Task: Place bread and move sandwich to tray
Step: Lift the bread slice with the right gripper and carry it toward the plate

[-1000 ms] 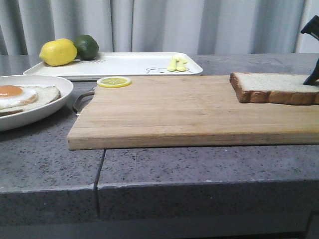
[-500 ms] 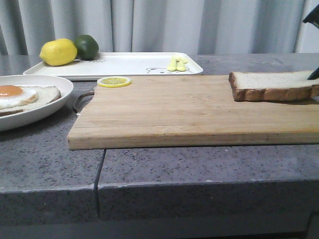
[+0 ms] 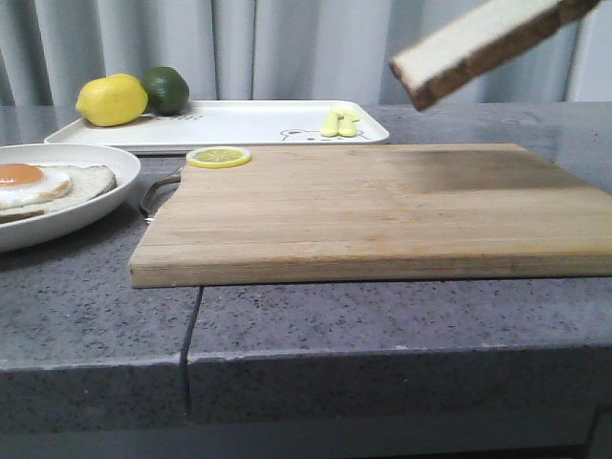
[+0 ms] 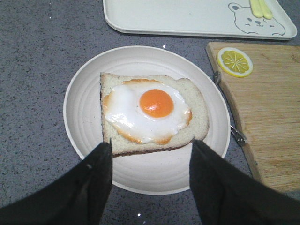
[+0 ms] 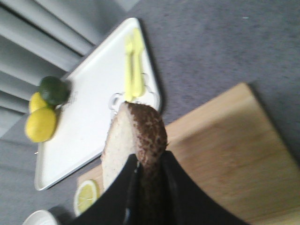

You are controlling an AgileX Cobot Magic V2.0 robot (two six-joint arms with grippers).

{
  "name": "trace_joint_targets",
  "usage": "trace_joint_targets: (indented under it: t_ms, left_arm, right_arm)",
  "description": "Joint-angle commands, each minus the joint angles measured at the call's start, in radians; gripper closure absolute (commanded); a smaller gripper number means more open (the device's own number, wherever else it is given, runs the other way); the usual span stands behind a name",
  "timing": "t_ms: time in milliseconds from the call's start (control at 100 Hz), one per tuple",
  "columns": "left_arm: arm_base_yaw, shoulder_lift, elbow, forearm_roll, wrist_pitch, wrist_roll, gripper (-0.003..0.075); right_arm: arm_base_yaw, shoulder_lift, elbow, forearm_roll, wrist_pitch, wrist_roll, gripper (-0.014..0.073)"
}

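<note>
The bread [image 3: 473,50] hangs tilted in the air above the right end of the cutting board [image 3: 363,206]. My right gripper [image 5: 149,164] is shut on the bread [image 5: 136,136], clamping its crust edge; the gripper itself is out of the front view. The sandwich [image 4: 149,112], egg-topped bread on a round white plate [image 4: 84,98], sits at the left [image 3: 43,186]. My left gripper [image 4: 150,154] is open above the plate's near rim, one finger on each side of the bread, touching nothing. The tray [image 3: 239,122] lies behind the board, its bear drawing [image 4: 255,23] showing.
A lemon [image 3: 112,99] and an avocado [image 3: 166,89] sit at the tray's left end. Yellow cutlery [image 3: 340,122] lies on the tray's right end. A lemon slice [image 3: 219,156] rests on the board's far left corner. The counter's front edge [image 3: 287,359] is near.
The bread lay on the board's right end with the right gripper at it; it is now lifted off, tilted, high above the board. The plate and left side have not moved.
</note>
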Motion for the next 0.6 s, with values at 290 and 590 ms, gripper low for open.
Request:
trace_joint_targets:
  t_ms: [290,590]
  left_arm:
    - [-0.006,0.003,-0.036,-0.025,-0.055,0.003,0.0363]
    - [-0.006,0.003,-0.036,-0.025,-0.055,0.003,0.0363]
  right_arm:
    - [0.350,0.075,-0.125,0.171,-0.282,-0.012,0.0655]
    - [0.555,0.308,-0.240,0.263,-0.421,-0.012,0.0655]
